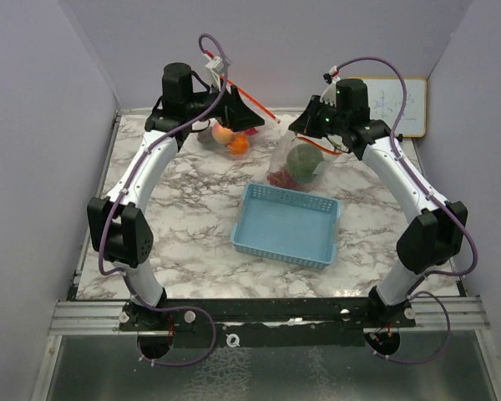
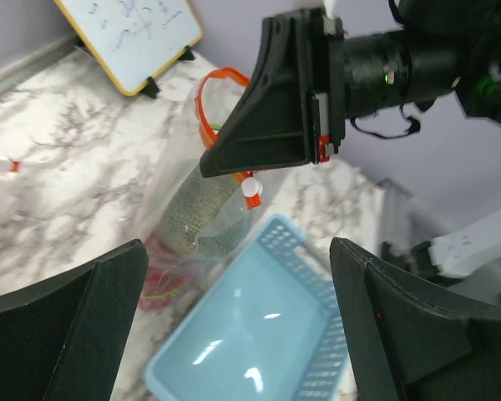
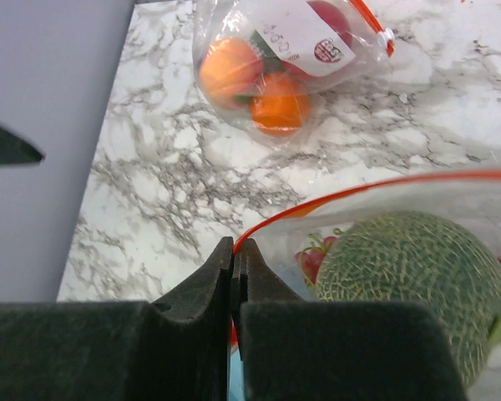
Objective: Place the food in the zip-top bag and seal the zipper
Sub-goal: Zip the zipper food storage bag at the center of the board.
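My right gripper [image 3: 237, 247] is shut on the orange zipper rim of a clear zip-top bag [image 1: 299, 167] and holds its mouth up. Inside are the green netted melon [image 3: 411, 271] and red grapes [image 3: 314, 261]. The left wrist view shows that bag [image 2: 202, 209] hanging under the right gripper [image 2: 271, 125], with its slider [image 2: 250, 187] below the fingers. A second clear bag [image 3: 275, 58] at the back holds an orange [image 3: 278, 104], a peach [image 3: 229, 70] and a red apple [image 3: 330, 17]. My left gripper [image 1: 242, 113] is open and empty above that second bag.
A light-blue plastic basket [image 1: 285, 224], empty, stands mid-table in front of the held bag; it also shows in the left wrist view [image 2: 259, 334]. A small whiteboard [image 1: 405, 104] leans at the back right. Purple walls close the back and sides.
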